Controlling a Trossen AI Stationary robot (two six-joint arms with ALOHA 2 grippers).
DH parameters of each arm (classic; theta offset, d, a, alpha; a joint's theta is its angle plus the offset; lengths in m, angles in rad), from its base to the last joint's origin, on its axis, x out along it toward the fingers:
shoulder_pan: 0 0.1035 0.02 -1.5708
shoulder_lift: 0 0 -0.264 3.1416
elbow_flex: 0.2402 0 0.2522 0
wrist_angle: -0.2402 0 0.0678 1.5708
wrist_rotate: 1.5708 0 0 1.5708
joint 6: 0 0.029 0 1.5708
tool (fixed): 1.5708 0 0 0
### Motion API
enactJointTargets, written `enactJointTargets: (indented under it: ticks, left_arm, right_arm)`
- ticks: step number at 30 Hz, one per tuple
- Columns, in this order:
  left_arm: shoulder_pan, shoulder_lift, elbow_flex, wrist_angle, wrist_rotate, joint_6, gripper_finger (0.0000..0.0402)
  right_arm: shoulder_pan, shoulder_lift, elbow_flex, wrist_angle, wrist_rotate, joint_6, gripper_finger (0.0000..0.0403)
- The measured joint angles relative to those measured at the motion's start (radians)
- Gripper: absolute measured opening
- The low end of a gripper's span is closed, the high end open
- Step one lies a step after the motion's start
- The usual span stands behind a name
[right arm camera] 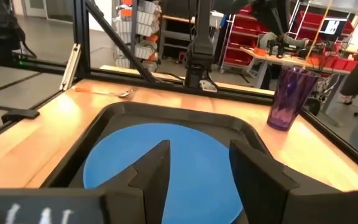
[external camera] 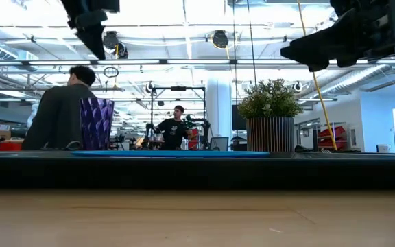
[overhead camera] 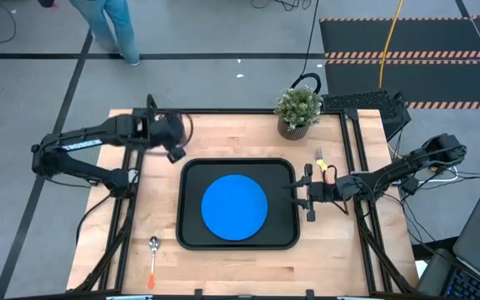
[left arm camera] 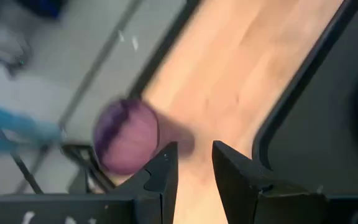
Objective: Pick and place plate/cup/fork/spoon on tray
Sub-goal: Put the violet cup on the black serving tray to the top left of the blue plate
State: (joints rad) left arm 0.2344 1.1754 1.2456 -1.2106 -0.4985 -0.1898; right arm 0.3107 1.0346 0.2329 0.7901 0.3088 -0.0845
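The blue plate lies flat in the black tray. The purple cup stands upright on the table just beyond the tray's far left corner; it also shows in the low view. My left gripper is open above the table beside the cup, which stands outside its fingers. My right gripper is open and empty over the tray's right rim, facing the plate. The yellow-handled fork lies on the table right of the tray. The orange-handled spoon lies near the front left.
A potted green plant stands at the table's far edge, behind the tray's right corner. Black frame rails run along the table's left and right sides. People stand in the room beyond the table.
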Motion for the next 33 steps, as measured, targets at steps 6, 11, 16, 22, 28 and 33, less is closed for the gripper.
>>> enactJointTargets:
  ticks: [6,11,16,22,28,33]
  left_arm:
    - [0.248,0.033,0.007,-0.045,0.230,0.078,0.0104]
    - [0.433,0.058,0.007,-0.037,0.384,0.100,0.0104]
    - [0.532,0.103,0.007,-0.032,0.420,0.086,0.0104]
    - [0.527,0.194,0.007,-0.024,0.424,0.100,0.0104]
    - [0.522,0.266,0.007,-0.021,0.418,0.130,0.0105]
    - [0.523,0.278,0.007,-0.016,0.395,0.145,0.0104]
  right_arm:
    - [0.000,0.000,0.000,-0.030,0.000,-0.022,0.0157]
    - [-0.004,0.000,0.000,-0.031,0.000,-0.059,0.0157]
    - [-0.017,0.000,0.000,-0.035,0.000,-0.084,0.0157]
    - [-0.041,0.000,0.001,-0.070,0.000,-0.077,0.0157]
    - [-0.048,0.000,0.001,-0.082,0.000,-0.039,0.0157]
    - [-0.048,0.000,0.001,-0.105,0.000,-0.029,0.0157]
